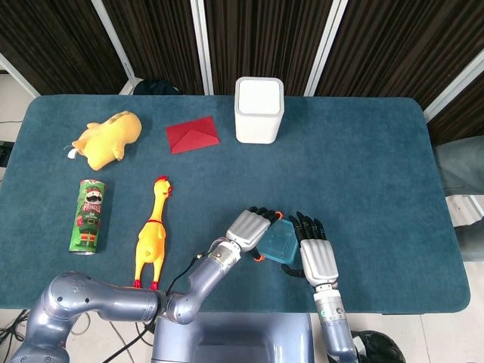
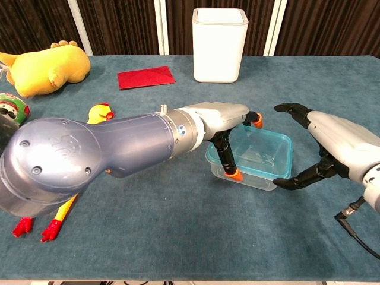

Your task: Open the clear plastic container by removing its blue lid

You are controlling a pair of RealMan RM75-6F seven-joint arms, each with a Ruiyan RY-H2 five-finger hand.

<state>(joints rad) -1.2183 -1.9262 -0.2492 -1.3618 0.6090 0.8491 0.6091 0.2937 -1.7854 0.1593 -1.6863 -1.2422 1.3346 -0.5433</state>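
Beside the container [image 2: 261,155] (left hand [image 2: 221,119] gripping), right hand [image 2: 332,142] spread.

We see both views evenly and brightly lit from overhead, with only a soft shadow under the left hand [image 2: 222,122] and no harsh glare. Focus stays sharp near that hand; the chest view bulges its forearm hugely.
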